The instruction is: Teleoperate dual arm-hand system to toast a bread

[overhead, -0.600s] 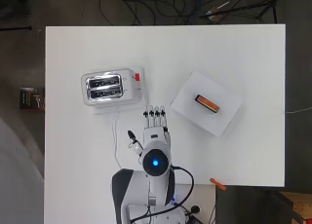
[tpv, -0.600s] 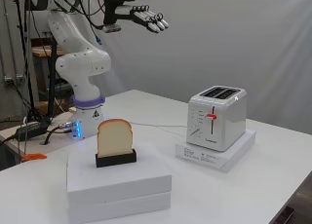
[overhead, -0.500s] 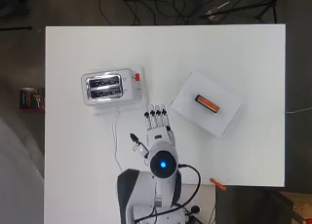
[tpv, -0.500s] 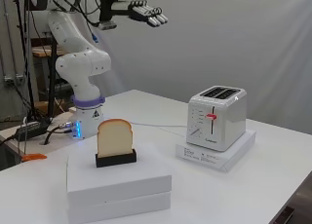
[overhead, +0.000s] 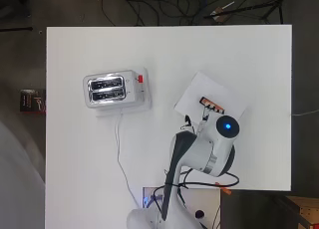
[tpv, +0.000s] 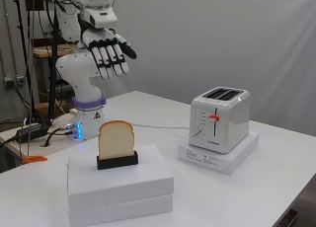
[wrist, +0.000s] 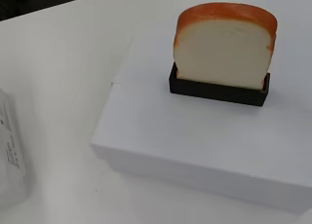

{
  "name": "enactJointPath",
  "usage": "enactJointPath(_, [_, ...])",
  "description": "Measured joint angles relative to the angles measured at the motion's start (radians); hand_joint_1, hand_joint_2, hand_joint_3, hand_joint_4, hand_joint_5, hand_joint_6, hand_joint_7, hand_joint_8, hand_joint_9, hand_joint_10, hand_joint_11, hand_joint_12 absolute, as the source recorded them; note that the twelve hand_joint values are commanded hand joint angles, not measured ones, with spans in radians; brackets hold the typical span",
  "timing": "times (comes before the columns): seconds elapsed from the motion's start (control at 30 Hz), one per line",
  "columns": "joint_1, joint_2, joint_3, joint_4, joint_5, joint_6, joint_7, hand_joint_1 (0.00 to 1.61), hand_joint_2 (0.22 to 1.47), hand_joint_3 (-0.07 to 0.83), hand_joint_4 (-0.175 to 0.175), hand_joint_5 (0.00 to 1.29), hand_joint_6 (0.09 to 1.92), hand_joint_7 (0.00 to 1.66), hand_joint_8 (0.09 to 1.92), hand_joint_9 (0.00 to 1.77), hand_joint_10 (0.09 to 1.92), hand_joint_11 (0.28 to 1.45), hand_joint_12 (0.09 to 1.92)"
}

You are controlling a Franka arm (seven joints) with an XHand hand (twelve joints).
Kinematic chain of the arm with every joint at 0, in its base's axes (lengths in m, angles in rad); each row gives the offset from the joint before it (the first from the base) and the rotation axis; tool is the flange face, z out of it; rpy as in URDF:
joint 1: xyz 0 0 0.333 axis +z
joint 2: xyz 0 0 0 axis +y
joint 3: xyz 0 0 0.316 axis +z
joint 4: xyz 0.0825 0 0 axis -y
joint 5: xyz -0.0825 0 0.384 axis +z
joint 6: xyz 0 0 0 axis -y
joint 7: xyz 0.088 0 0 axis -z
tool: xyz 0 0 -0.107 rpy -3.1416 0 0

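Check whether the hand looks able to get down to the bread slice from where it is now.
Probably yes. The hand hangs open above the bread slice, which stands upright in its black holder on the white box, with nothing between them. The toaster sits well aside.

White jointed arm (tpv: 81, 69), purple base ring, black-and-white robot hand (tpv: 109, 53)

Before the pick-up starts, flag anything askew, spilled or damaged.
Nothing stands out. The bread slice stands upright in its black holder on the white box; the toaster sits square, both slots empty.
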Motion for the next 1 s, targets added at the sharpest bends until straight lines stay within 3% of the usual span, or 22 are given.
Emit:
enactJointPath(0.33, [-0.059,0.415,-0.083,0.115,0.078,0.098,-0.083,0.05,1.15,-0.009,0.077,0.49,0.09,0.50,0.09,0.59,0.09,0.51,0.09])
enactJointPath(0.5, [-0.105,0.587,-0.087,0.195,0.146,0.121,-0.200,0.10,1.10,-0.017,0.069,0.43,0.09,0.46,0.09,0.52,0.09,0.49,0.09])
enactJointPath(0.73, [-0.088,0.489,-0.092,0.123,0.089,0.161,-0.288,0.19,1.05,-0.016,-0.027,0.38,0.09,0.46,0.09,0.53,0.09,0.46,0.09])
enactJointPath(0.83, [0.047,0.416,-0.218,0.112,0.044,0.161,-0.264,0.24,1.04,-0.010,-0.041,0.39,0.09,0.49,0.09,0.56,0.09,0.45,0.09])
enactJointPath(1.0, [0.515,0.282,-0.629,0.100,-0.048,0.146,-0.217,0.32,1.00,-0.017,-0.039,0.39,0.09,0.50,0.09,0.56,0.09,0.44,0.09])
